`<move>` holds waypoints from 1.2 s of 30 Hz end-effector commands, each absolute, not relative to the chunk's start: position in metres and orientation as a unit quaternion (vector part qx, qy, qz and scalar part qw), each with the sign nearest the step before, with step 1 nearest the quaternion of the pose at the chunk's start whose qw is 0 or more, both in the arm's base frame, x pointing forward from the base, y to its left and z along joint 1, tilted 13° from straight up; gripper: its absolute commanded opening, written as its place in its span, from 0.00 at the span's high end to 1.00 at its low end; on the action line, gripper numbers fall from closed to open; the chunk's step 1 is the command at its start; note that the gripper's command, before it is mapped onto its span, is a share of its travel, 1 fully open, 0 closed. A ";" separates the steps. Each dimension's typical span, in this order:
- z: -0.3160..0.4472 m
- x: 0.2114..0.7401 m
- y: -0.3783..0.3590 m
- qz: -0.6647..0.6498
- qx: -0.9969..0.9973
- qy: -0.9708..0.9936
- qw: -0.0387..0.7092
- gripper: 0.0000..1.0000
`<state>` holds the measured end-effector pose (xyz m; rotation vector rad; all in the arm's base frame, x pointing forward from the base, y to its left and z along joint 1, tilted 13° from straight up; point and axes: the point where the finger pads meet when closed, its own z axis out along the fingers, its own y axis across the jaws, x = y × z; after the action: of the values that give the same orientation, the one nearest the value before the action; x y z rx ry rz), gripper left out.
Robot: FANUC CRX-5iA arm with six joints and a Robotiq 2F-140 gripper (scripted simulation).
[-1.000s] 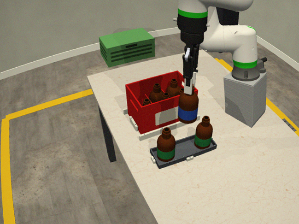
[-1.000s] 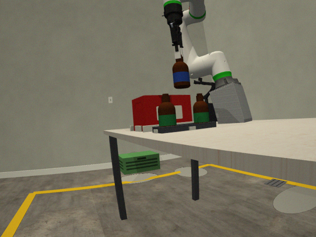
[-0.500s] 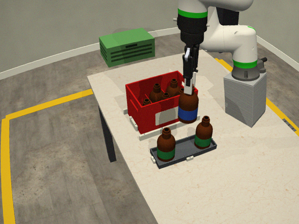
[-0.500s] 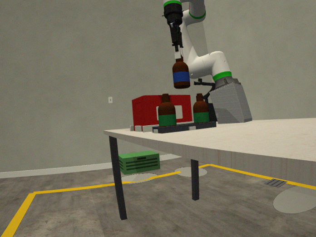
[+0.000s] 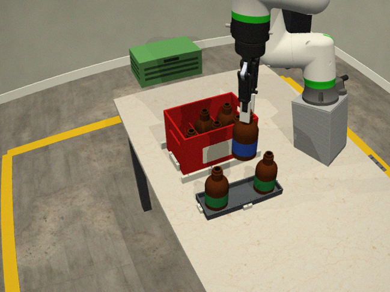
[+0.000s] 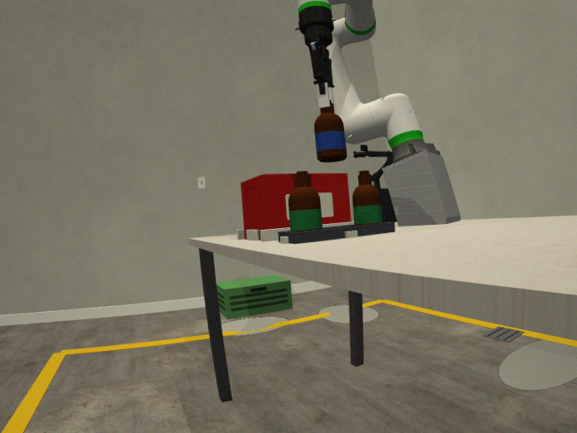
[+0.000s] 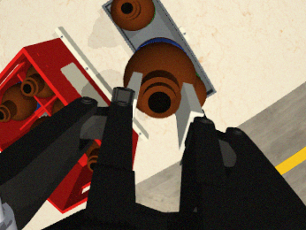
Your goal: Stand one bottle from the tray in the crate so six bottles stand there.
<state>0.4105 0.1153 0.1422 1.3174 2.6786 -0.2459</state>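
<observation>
- On the near part of the surface (image 5: 294, 237) (image 6: 443, 246) (image 7: 248, 35), two green-labelled bottles, the first (image 5: 216, 187) (image 6: 304, 205) (image 7: 200, 90) and the second (image 5: 265, 174) (image 6: 367, 200) (image 7: 141, 19), stand upright near opposite ends of the tray (image 5: 239, 206) (image 6: 326, 235) (image 7: 159, 33), which sits level.
- The blue bottle (image 5: 245, 146) (image 6: 330, 139) (image 7: 159, 66), the one to be crated, hangs nearly upright in the air, its neck gripped by the end effector (image 5: 247, 112) (image 6: 326, 97) (image 7: 159, 93); the lift appears done, leaving the carry, lowering and release.
- Beyond the tray, the red crate (image 5: 195, 154) (image 6: 263, 205) (image 7: 57, 53) rests level with five bottle necks apparently showing. The vacant cell looks to be the back one at the end away from the robot.
- Open air surrounds the bottle's base, which looks higher than the crate's rim. Crossing that rim and the standing necks calls for keeping height; inside, walls and dividers will leave little sideways room, and a tilted base could catch an edge.
- The robot's grey pedestal (image 5: 316, 131) (image 6: 419, 191) stands to one side, well apart from the crate.
</observation>
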 end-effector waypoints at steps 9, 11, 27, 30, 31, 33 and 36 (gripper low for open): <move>0.143 0.412 0.111 -0.082 0.439 0.892 0.073 1.00; 0.144 0.412 0.110 -0.082 0.439 0.892 0.073 1.00; 0.146 0.414 0.097 -0.082 0.439 0.892 0.073 1.00; 0.147 0.415 0.095 -0.082 0.439 0.892 0.073 1.00; 0.147 0.415 0.095 -0.082 0.439 0.892 0.073 1.00; 0.148 0.415 0.092 -0.082 0.439 0.892 0.073 1.00; 0.148 0.416 0.089 -0.082 0.439 0.892 0.073 1.00</move>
<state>0.4150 0.0920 0.1474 1.3176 2.6784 -0.2459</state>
